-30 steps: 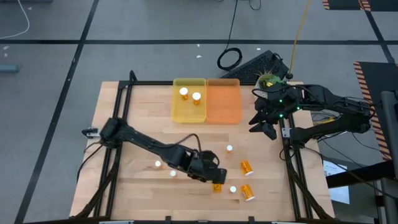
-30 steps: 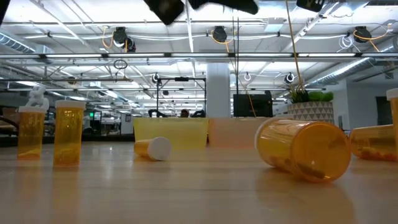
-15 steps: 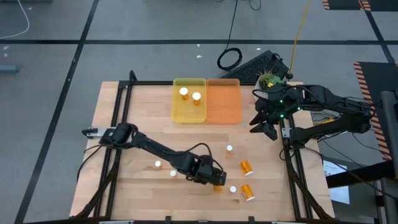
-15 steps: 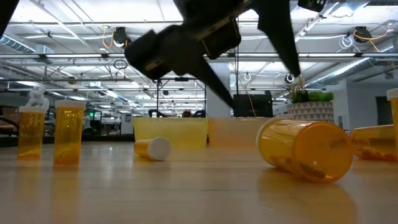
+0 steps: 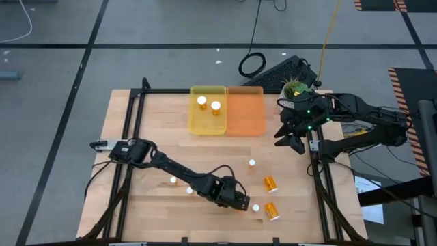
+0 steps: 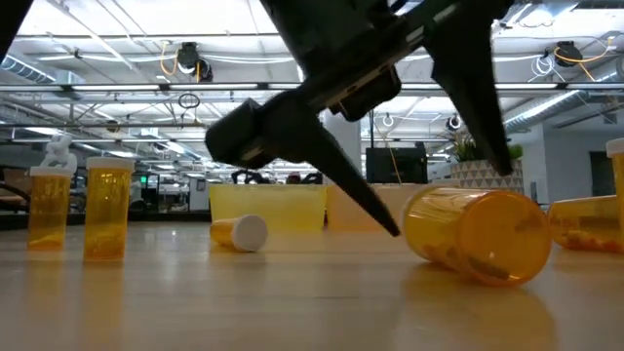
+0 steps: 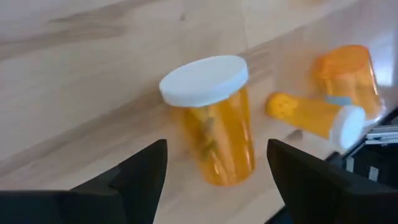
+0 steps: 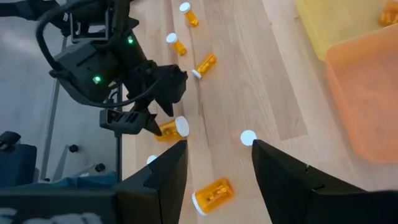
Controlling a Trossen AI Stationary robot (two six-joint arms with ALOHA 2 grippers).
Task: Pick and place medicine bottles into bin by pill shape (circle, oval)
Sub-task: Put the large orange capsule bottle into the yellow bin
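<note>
Left pincer [image 7: 214, 168] is straddling, fingers spread, the lying pill bottle [image 7: 214, 121] on your tabletop [image 5: 157, 123], positioning to pinch it; right pincer [image 5: 290, 140], also spread, is waiting near the orange bin [image 5: 246, 109].

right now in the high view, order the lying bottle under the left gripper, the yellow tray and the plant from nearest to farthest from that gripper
Measured from the left gripper:
1. Lying bottle, right beneath the open fingers at the table's near edge.
2. Yellow tray, far side, middle of the table.
3. Plant, far right corner, beside the waiting right gripper.
</note>
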